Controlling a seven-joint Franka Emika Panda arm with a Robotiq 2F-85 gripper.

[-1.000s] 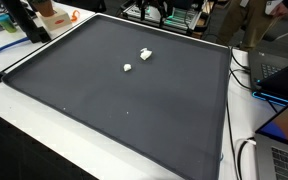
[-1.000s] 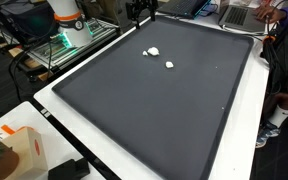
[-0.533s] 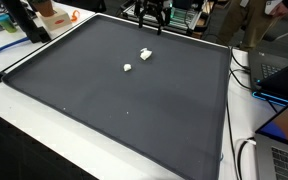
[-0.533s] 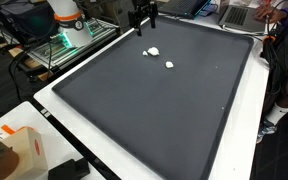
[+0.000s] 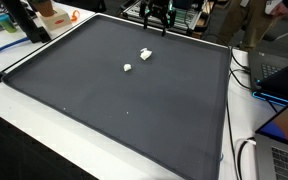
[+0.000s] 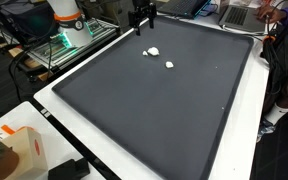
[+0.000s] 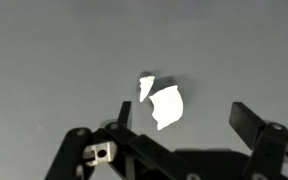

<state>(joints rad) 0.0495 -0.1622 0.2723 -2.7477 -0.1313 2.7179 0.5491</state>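
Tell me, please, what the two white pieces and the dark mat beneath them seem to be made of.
Larger white piece: crumpled paper or tissue perhaps; matte, with folded, irregular edges. Smaller white piece: probably the same, too small to tell. Mat: dark grey fabric or foam, matte, no glare.

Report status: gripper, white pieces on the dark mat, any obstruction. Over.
Gripper open, empty, above far edge of mat. Nearest white piece lies untouched; second piece farther off. Nothing between.
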